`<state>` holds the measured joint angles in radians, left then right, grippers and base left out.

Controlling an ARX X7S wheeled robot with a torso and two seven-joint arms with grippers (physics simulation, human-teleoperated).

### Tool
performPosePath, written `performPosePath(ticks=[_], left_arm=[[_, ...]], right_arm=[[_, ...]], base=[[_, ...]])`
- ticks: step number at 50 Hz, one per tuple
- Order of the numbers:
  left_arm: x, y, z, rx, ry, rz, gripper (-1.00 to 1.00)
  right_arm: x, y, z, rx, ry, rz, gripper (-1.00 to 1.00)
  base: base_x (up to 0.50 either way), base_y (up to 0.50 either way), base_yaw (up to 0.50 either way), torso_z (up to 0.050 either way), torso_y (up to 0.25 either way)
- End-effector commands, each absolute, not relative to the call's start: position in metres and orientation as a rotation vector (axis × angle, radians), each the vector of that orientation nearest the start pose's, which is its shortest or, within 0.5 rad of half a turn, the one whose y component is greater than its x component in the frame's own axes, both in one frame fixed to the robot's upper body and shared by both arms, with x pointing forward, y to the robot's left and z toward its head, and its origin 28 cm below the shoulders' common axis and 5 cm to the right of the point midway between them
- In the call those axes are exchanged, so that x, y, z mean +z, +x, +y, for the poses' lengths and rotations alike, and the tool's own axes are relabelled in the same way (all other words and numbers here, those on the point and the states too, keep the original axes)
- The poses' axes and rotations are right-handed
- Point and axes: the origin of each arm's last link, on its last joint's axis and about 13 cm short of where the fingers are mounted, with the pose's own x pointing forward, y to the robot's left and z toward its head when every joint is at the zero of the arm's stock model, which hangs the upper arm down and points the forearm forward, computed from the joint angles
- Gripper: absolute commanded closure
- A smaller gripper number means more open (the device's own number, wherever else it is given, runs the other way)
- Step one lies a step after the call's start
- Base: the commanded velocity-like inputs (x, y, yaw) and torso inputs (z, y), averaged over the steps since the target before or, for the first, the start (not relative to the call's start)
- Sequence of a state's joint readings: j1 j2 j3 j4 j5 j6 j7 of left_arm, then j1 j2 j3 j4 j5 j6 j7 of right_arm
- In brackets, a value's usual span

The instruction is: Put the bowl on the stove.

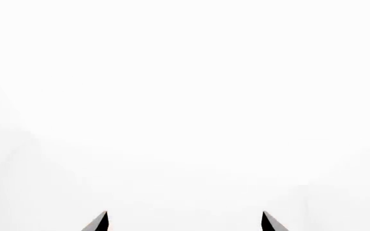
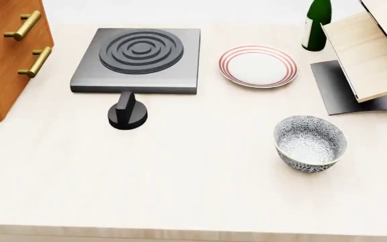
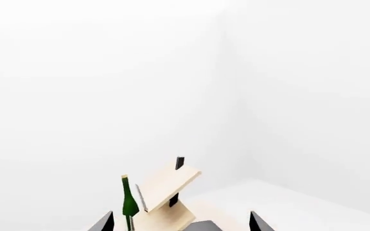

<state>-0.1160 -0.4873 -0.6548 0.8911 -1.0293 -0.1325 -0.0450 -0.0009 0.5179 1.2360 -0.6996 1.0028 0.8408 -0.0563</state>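
Observation:
The bowl (image 2: 310, 143), white with a grey-blue floral speckle, stands upright on the pale table at the right front in the head view. The stove (image 2: 137, 60), a dark-grey square slab with a ringed burner, lies at the back left, well apart from the bowl. Neither gripper shows in the head view. In the left wrist view my left gripper (image 1: 184, 222) shows only its two fingertips, wide apart, against blank white. In the right wrist view my right gripper (image 3: 180, 222) also has its fingertips wide apart, with nothing between them.
A black round knob (image 2: 127, 113) stands in front of the stove. A red-ringed white plate (image 2: 258, 66) lies right of the stove. A green bottle (image 2: 316, 22) and a tilted wooden rack (image 2: 372, 55) on a dark base stand at the back right. A wooden drawer cabinet (image 2: 8, 50) is at the left.

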Motion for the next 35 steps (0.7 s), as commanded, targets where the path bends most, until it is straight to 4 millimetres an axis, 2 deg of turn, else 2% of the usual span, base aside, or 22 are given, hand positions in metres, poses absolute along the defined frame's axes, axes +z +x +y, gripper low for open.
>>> performPosePath(ticks=[1, 13, 35], left_arm=[[0.263, 0.111, 0.323, -0.244, -0.357, -1.131, -1.0], [0.267, 0.107, 0.327, -0.206, -0.388, -1.18, -1.0], [0.268, 0.107, 0.326, -0.21, -0.463, -1.196, -1.0]], right_arm=[[0.208, 0.085, -0.296, -0.27, 0.165, -0.449, -1.0], [0.203, 0.087, -0.292, -0.21, 0.183, -0.45, -1.0], [0.195, 0.103, -0.282, -0.15, 0.127, -0.403, -1.0]], base=[[0.0, 0.0, 0.0, 0.0, 0.0], [0.0, 0.05, 0.0, 0.0, 0.0], [0.0, 0.5, 0.0, 0.0, 0.0]])
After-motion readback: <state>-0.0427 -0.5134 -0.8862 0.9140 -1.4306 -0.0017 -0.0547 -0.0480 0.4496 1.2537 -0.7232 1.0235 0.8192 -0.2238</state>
